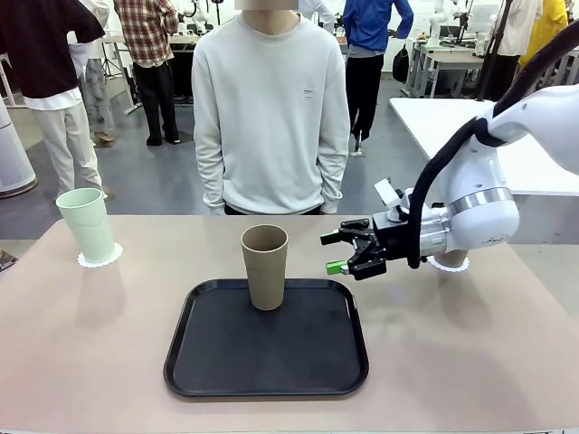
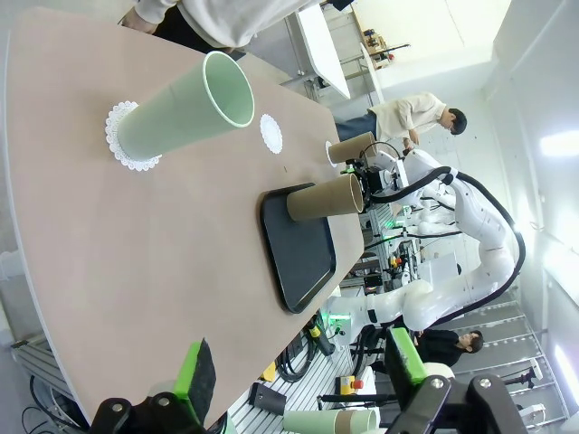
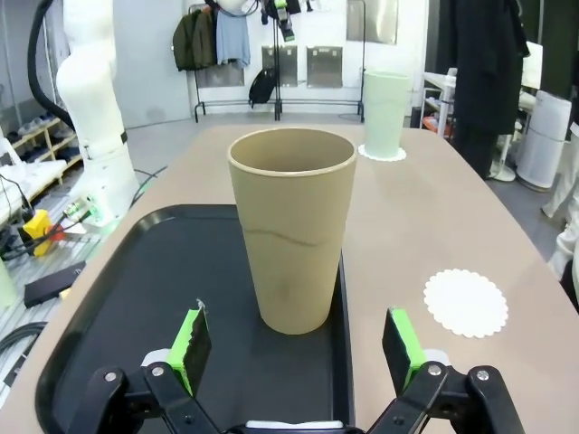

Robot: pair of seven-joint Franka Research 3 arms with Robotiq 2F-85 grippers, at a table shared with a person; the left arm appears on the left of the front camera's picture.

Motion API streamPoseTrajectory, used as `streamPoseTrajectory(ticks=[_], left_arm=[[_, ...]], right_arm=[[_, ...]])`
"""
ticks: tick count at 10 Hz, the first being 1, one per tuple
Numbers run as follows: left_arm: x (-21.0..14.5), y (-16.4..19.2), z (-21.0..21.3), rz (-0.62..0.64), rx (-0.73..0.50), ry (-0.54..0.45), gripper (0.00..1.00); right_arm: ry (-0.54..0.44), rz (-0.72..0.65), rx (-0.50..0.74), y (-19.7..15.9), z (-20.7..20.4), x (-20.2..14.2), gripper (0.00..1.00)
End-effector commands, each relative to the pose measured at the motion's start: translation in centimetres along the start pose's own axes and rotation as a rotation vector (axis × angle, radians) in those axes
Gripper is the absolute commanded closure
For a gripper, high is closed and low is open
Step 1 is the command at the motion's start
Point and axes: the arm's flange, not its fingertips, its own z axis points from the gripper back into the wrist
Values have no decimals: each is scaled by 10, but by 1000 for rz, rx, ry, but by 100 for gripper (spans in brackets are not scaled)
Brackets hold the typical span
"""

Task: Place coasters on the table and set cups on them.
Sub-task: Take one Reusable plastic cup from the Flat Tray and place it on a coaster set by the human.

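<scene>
Right gripper [image 1: 336, 252] faces tray cup
Its jaws apart, it hovers beside the brown cup [image 1: 264, 266] at the black tray's [image 1: 208, 362] far edge.

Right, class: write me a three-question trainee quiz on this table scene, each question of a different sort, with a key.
1. True or false: the pale mint green tumbler stands on a white lacy paper doily.
2. Where does the nearer brown-tan tumbler stand? A) black tray B) doily C) bare beige tabletop
3. Fill in: the right gripper is ____, facing that tumbler.

Key: 1 true; 2 A; 3 open.
</scene>
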Motion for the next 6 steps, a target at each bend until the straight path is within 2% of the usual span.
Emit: streamPoseTrajectory(ticks=[1, 3, 6], left_arm=[[-1, -2, 1, 7, 7, -5, 0], [-1, -2, 1, 7, 7, -5, 0], [-1, -2, 1, 7, 7, -5, 0]], right_arm=[[22, 63, -23, -11, -30, -6, 0], [1, 98, -9, -13, -47, -6, 0], [-36, 64, 54, -14, -68, -11, 0]])
